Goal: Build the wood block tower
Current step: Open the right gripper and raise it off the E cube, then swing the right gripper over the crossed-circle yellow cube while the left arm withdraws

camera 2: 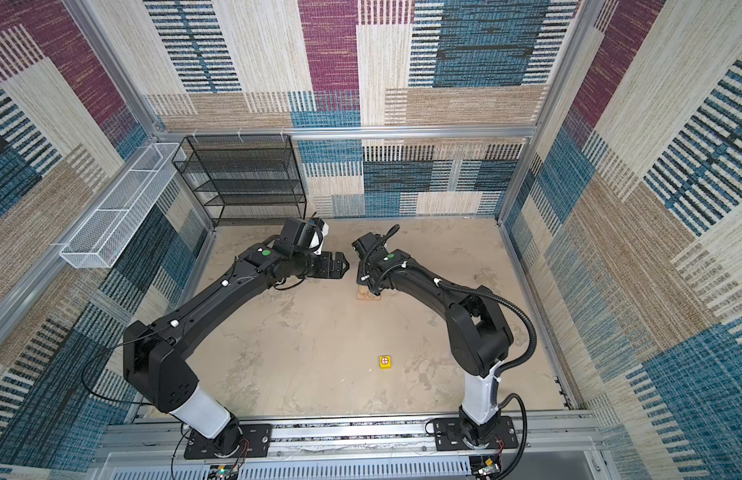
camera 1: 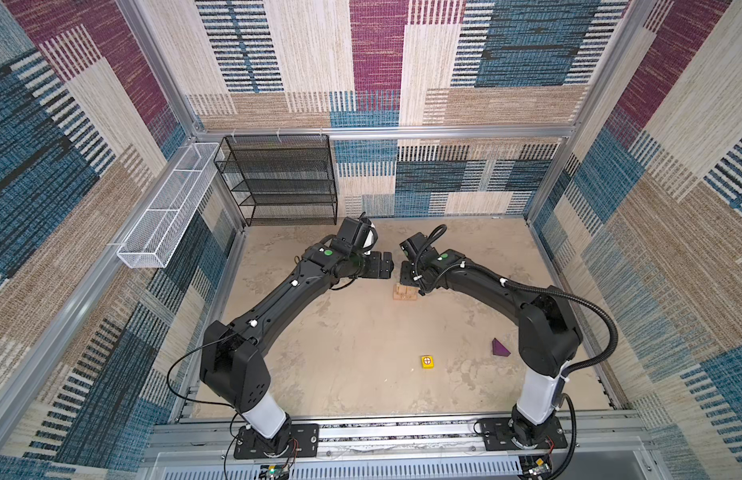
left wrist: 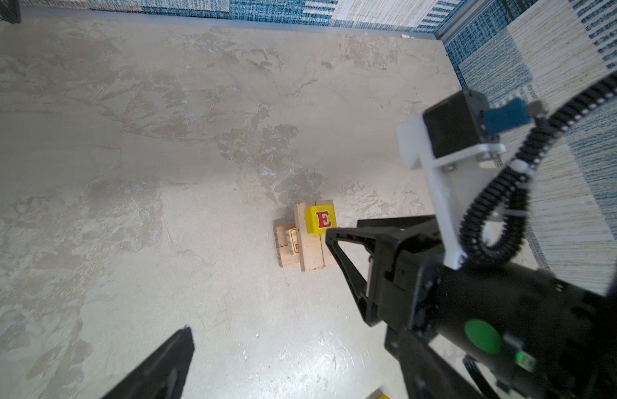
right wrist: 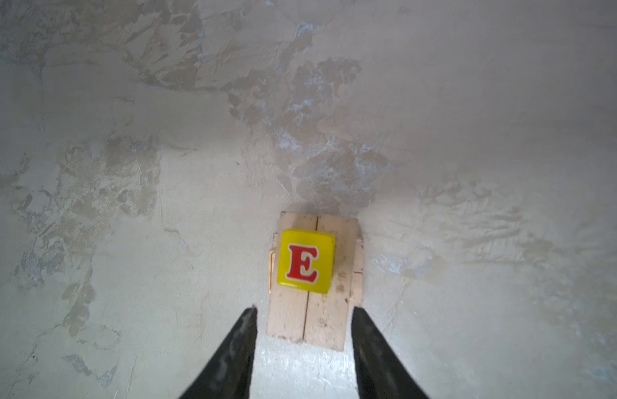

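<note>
With the right fingers half-spread and empty and the yellow E cube sitting on the crossed planks just beyond their tips, lift straight up without clipping it, while the left fingers hang wide and empty.

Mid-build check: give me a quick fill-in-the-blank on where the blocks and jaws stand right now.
1. The yellow cube atop the planks shows a red letter ___.
2. The right gripper holds nothing; its jaws stand ___.
3. The wedge lying on the table is coloured ___.
Missing words: E, open, purple.
</note>
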You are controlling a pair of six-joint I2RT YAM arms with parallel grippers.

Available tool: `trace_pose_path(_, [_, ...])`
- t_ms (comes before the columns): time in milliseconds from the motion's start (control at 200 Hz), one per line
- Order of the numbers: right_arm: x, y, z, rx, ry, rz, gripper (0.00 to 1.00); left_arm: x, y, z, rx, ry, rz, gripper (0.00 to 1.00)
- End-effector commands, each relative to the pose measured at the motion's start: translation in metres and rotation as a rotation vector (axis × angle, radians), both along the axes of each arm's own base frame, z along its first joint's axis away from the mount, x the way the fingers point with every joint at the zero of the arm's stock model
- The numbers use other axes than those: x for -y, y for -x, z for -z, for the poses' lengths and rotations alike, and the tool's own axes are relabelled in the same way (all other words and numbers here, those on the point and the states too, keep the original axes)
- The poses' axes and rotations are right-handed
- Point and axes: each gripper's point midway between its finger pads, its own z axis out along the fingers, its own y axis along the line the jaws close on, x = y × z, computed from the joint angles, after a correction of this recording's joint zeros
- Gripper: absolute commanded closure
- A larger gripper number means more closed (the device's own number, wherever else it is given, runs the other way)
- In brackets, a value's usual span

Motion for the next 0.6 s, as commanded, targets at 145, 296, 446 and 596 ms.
trace_pose_path(145, [0.022,0.053,-0.017,0.033,-0.039,-0.074,0.53,-0.019,-0.003,-0.032,0.130,-0.051,-0.037,0.03])
trace_pose_path(296, [0.036,0.097,-0.013,0.019,-0.039,-0.145,0.53,-0.025,0.006,-0.038,0.134,-0.066,-0.027,0.05])
trace_pose_path(446, [0.047,0.137,0.001,-0.029,-0.027,-0.153,0.53,-0.023,0.042,-0.017,0.049,-0.028,0.061,0.07])
trace_pose_path(596, [0.048,0.168,0.017,-0.081,0.024,-0.152,0.53,-0.024,0.092,0.020,-0.039,-0.033,0.177,0.07])
